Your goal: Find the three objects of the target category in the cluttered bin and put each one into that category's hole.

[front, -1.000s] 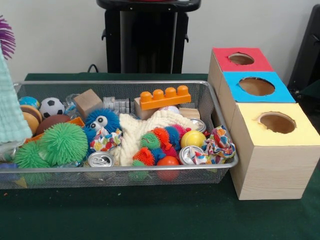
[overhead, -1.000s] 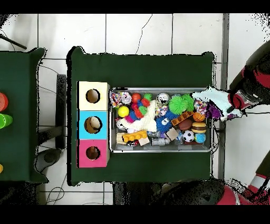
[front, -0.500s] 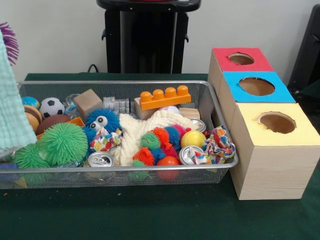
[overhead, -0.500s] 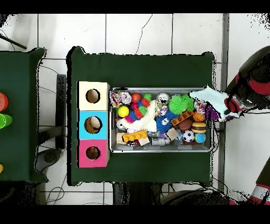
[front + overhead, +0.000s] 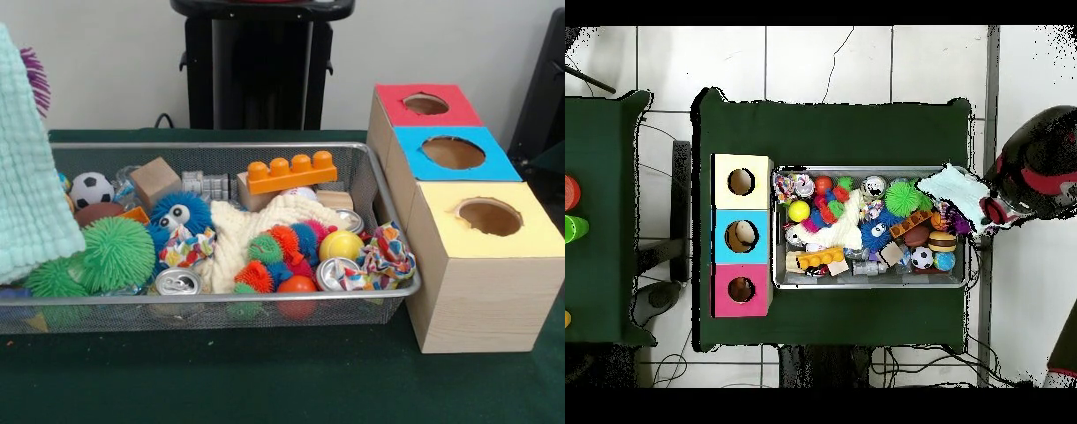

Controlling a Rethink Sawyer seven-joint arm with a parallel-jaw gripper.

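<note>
- Step, as judged: mid-search. Arm at right edge of overhead view, a mint cloth hanging over the bin's end; cloth fills the far left of the front view. Likely being carried in over the clutter.
- Claw itself mostly covered by the cloth; it is pinching the cloth.
- Next move probably needs the cloth set aside, then a pick from the exposed toys; target category isn't shown, so the task's objects can't be singled out, all candidates sit in the bin.
- Wire bin, centre frame: cream cloth, green spiky ball, orange block, blue fuzzy toy, yellow ball, soccer ball, cans.
- Hole boxes right of bin: yellow box, blue box, red box. Overhead shows something pale inside the blue one.
</note>
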